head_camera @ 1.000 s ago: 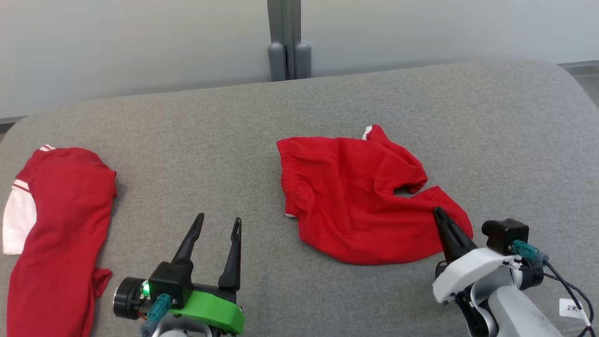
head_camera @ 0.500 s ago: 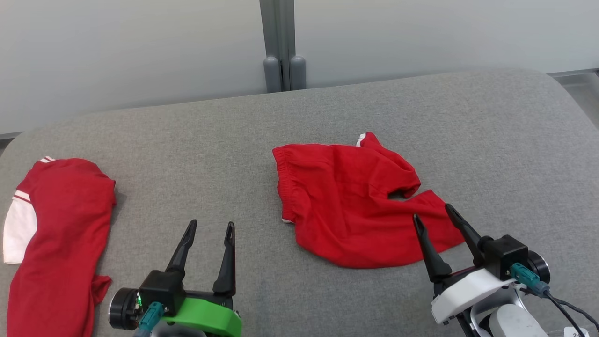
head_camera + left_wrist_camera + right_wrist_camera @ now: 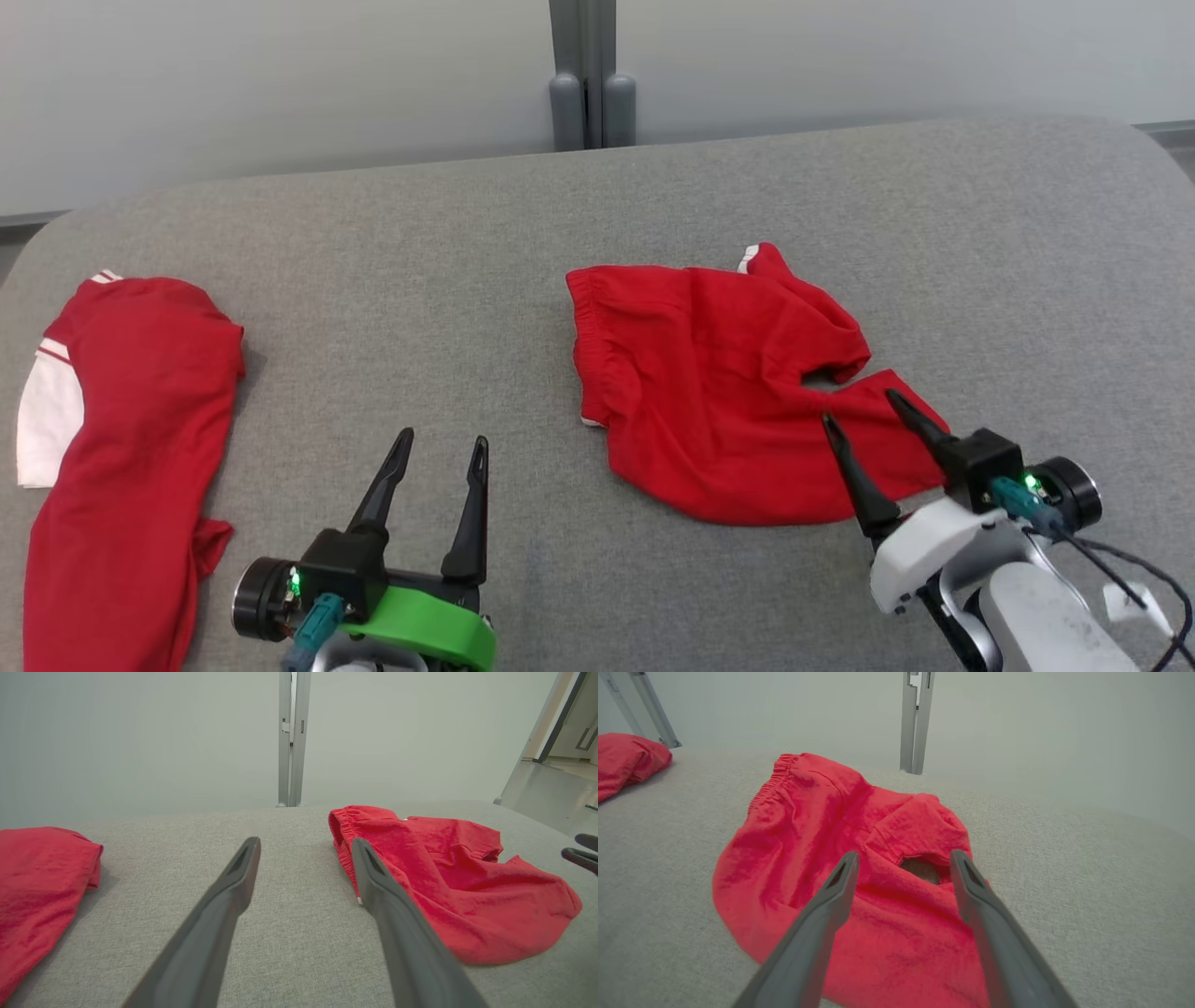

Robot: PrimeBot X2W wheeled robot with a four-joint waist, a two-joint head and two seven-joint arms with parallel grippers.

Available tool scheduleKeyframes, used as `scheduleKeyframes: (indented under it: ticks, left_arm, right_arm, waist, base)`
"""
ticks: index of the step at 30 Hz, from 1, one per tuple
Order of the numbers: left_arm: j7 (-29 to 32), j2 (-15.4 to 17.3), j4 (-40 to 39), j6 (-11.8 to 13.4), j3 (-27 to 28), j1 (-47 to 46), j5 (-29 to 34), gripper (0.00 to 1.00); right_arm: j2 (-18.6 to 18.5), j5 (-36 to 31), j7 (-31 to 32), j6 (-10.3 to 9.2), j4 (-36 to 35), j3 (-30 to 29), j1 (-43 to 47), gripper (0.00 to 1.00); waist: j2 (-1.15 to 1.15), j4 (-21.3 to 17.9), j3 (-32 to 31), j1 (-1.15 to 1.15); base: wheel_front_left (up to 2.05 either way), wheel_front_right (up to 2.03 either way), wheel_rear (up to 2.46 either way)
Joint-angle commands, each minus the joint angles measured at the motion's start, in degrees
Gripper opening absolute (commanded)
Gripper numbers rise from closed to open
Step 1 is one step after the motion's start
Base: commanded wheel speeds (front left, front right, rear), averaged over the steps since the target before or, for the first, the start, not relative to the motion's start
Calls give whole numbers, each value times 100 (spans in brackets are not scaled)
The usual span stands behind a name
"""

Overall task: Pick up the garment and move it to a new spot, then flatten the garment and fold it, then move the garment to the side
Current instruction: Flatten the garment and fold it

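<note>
Shorts [image 3: 719, 401] crumpled under my right jaws, spread wide over a leg hem, seemingly to pinch it; left jaws, also open, idle alongside.

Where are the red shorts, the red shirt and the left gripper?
red shorts [image 3: 709, 392]: head view, middle of cloth.
red shirt [image 3: 131, 401]: head view, red body.
left gripper [image 3: 442, 437]: head view, between its fingertips.

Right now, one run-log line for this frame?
left gripper: open, empty | right gripper: open, over red shorts | red shorts: crumpled, unfolded | red shirt: far left
</note>
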Motion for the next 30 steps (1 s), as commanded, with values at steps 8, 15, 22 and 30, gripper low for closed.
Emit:
scheduleKeyframes:
  ticks: [8,15,22,30]
  left_arm:
    - [-3,17,91,-54,-151,-382,45,100]
    - [-3,18,159,-20,-220,-465,1,100]
    - [-3,18,210,-10,-186,-332,-25,100]
    - [-3,18,138,-17,-330,-434,-35,100]
  right_arm:
    - [-486,522,579,-1,1067,808,-1089,100]
    - [-877,1293,769,-2,1623,1881,-1717,0]
    - [-975,1819,390,-2,1726,2169,-2011,0]
    - [-1266,2259,565,-1,1793,2168,-2485,0]
  waist:
    - [0,495,574,0]
    - [0,685,641,0]
    - [0,609,440,0]
    - [0,661,531,0]
  base:
    - [0,0,0]
    - [0,0,0]
    - [0,0,0]
    - [0,0,0]
